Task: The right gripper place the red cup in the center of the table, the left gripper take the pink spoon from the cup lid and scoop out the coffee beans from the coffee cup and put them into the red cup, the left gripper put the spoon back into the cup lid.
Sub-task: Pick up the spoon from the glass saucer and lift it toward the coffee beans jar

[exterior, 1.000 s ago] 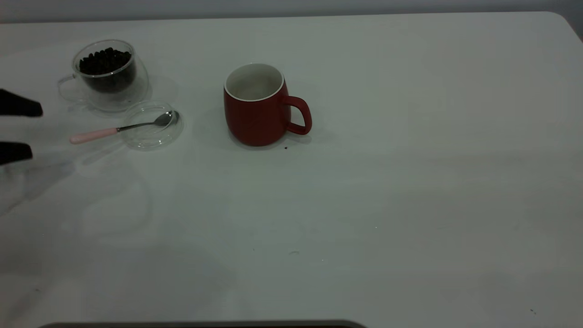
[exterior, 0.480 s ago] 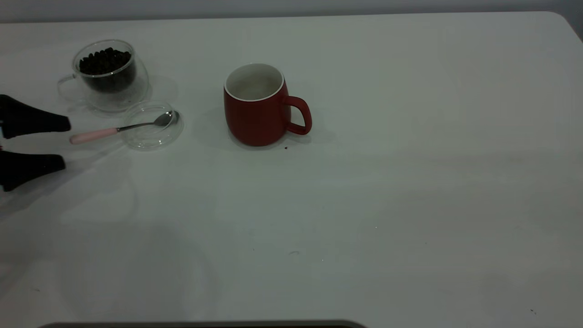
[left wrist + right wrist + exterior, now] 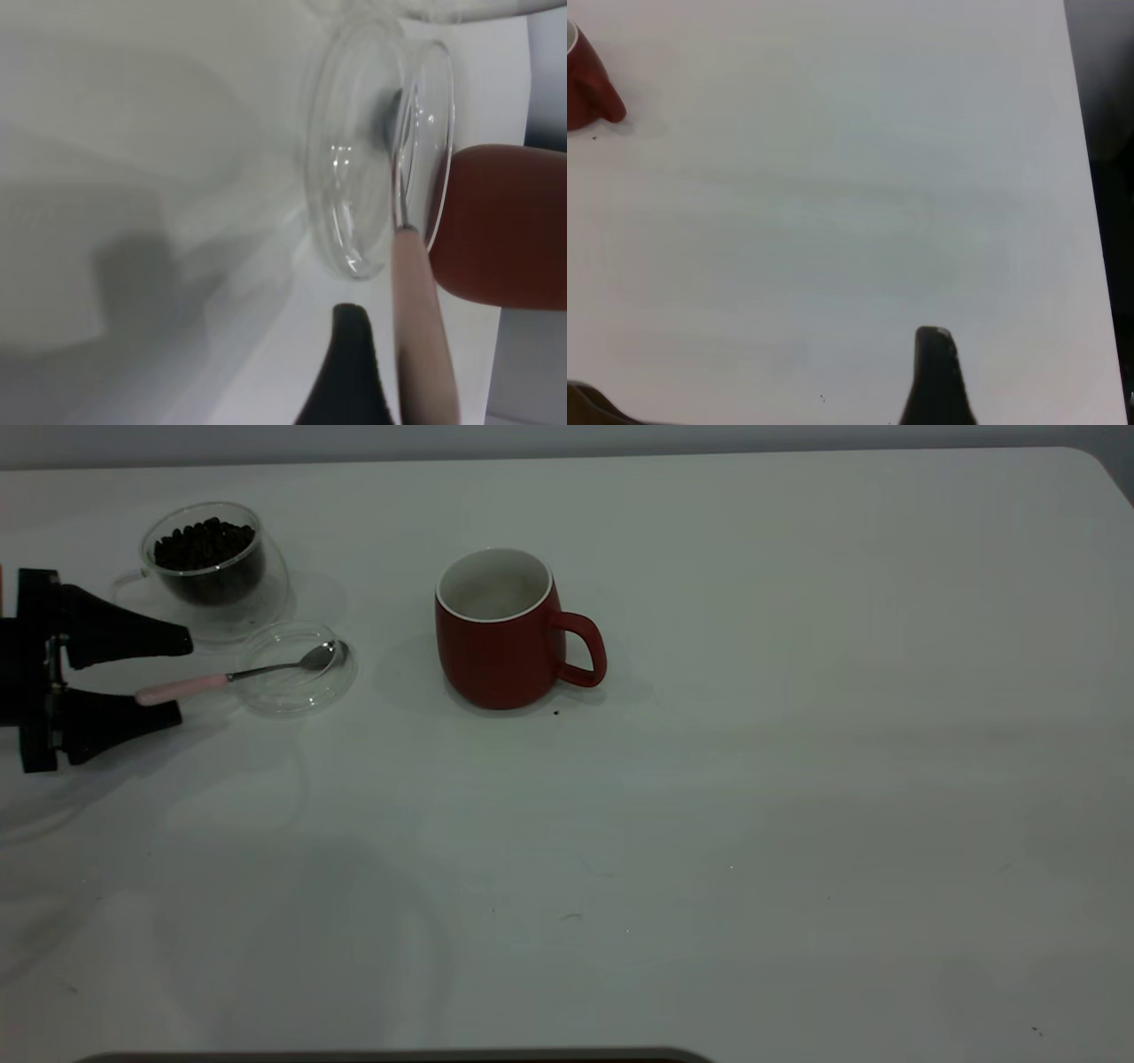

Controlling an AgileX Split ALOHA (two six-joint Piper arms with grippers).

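At far left of the bench (image 3: 797, 779), left gripper (image 3: 182, 677) sits low with jaws spread wide, one fingertip either side of the handle end of the pink spoon (image 3: 182, 688); nothing held yet. Spoon lies with its pale handle raised above the bench and its metal bowl resting in the clear cup lid (image 3: 297, 669). Coffee cup (image 3: 213, 571), heaped with coffee beans (image 3: 204, 545), stands just behind the lid, at far left. Red cup (image 3: 496, 633) stands upright near bench centre, handle to the right, apparently empty, so placing looks done.

Right gripper (image 3: 937, 376) shows only one fingertip in its wrist view, above bare bench well right of the red cup; opening cannot be told.

Step in hand, as I judge it: pinching the spoon handle. Best to close squarely across the handle near its end and keep the bowl level. Lift gently: the thin neck rests on the lid's rim and could drag the lid.
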